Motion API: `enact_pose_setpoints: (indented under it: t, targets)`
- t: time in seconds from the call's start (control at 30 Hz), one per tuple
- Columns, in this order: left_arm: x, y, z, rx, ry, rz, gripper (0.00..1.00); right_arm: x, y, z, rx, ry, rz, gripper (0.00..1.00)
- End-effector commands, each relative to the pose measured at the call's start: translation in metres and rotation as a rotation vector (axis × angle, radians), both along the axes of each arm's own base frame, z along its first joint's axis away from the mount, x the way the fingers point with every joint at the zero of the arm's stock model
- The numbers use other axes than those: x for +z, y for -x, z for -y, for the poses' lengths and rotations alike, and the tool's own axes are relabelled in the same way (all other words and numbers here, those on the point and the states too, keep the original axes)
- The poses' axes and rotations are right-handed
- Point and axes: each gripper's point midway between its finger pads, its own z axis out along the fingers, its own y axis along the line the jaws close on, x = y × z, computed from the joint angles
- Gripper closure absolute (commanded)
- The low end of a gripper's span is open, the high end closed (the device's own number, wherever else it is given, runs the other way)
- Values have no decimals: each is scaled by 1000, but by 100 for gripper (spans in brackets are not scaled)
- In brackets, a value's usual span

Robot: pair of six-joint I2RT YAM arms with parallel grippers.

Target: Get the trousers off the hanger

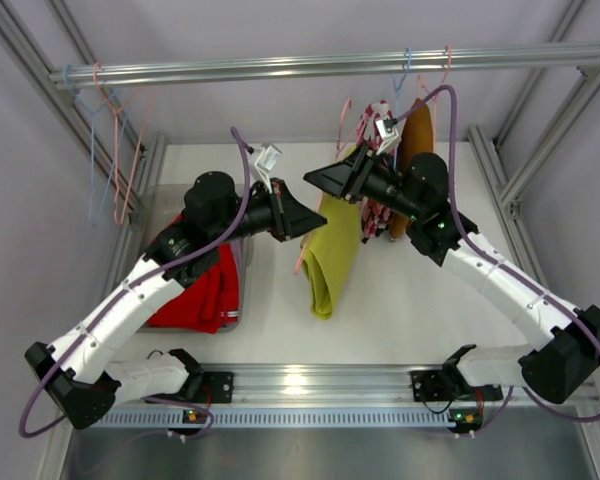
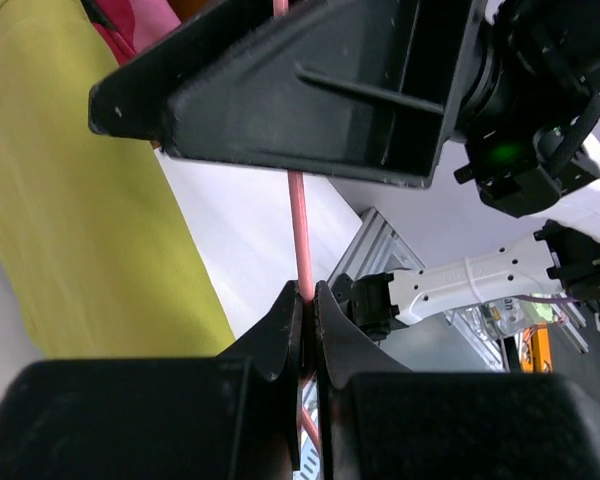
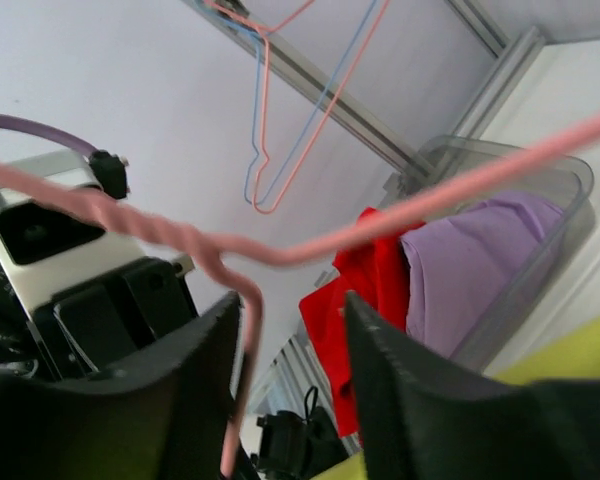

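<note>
The yellow-green trousers (image 1: 335, 250) hang draped on a pink hanger (image 2: 298, 220) over the middle of the table (image 1: 420, 300), between the 2 arms. The left gripper (image 2: 308, 298) is pressed together on the hanger's wire, pinching it at the trousers' 9 o'clock edge in the top view. The right gripper (image 3: 290, 305) sits at 12 o'clock of the trousers. Its 2 fingers (image 3: 180, 370) are spread with the hanger's twisted neck between them (the gap is far wider than the wire, and no firm contact shows).

At 9 o'clock of the table stands a clear bin (image 3: 540, 165). The red trousers (image 1: 195, 290) and the lilac trousers (image 3: 480, 260) lie in it, the red pair draped over its edge.

Along the rail (image 1: 280, 68) at 12 o'clock, empty hangers (image 1: 110, 160) hang at the left end. At the right end 2 more garments, a brown one (image 1: 416, 140) and a patterned one (image 1: 375, 205), hang just behind the right gripper.
</note>
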Motion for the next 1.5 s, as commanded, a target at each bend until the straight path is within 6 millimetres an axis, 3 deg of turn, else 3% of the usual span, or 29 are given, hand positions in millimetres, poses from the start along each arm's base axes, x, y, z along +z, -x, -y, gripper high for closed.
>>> enact_pose_setpoints:
  t: [0.0, 0.03, 0.13, 0.17, 0.23, 0.33, 0.4, 0.43, 0.53, 0.6, 0.7, 0.77, 0.87, 0.9, 1.0, 1.17, 1.3, 1.47]
  targets:
    - [80, 9, -13, 25, 149, 303, 100, 59, 11, -6, 36, -116, 130, 59]
    - [76, 5, -15, 43, 133, 298, 100, 64, 15, -9, 50, -124, 138, 69]
    - [74, 3, -17, 54, 109, 327, 100, 68, 22, -14, 76, -130, 155, 83]
    - [74, 3, -19, 61, 103, 329, 98, 70, 25, -15, 83, -132, 157, 94]
    - [73, 3, -22, 66, 81, 363, 67, 71, 26, -14, 82, -132, 161, 100]
    - [84, 4, -40, 129, 51, 452, 23, 80, 34, -9, 93, -140, 185, 100]
    - [87, -2, -53, 185, 5, 494, 13, 86, 39, -6, 104, -150, 203, 100]
    - [88, -7, -62, 226, -15, 496, 3, 91, 43, -3, 107, -155, 217, 100]
    - [87, -23, -95, 366, -98, 552, 1, 101, 51, 2, 119, -166, 242, 100]
    - [87, -16, -114, 388, -160, 663, 1, 110, 57, 7, 131, -178, 264, 100]
    - [48, -2, -123, 324, -291, 703, 1, 131, 70, 14, 149, -217, 312, 100]
    - [12, 11, -122, 237, -352, 696, 2, 145, 77, 17, 161, -244, 328, 100]
    - [-17, 29, -121, 133, -390, 732, 6, 161, 86, 21, 183, -269, 354, 100]
    - [-35, 31, -119, 103, -409, 727, 7, 164, 89, 22, 187, -272, 362, 100]
    - [-48, 47, -111, 8, -374, 779, 1, 175, 93, 25, 190, -284, 385, 100]
    - [-41, 43, -99, 1, -304, 806, 2, 185, 85, 27, 151, -302, 372, 100]
    - [-8, 25, -86, 77, -180, 801, 4, 185, 69, 26, 113, -315, 322, 100]
    - [23, 15, -75, 124, -49, 790, 6, 197, 64, 32, 97, -330, 325, 100]
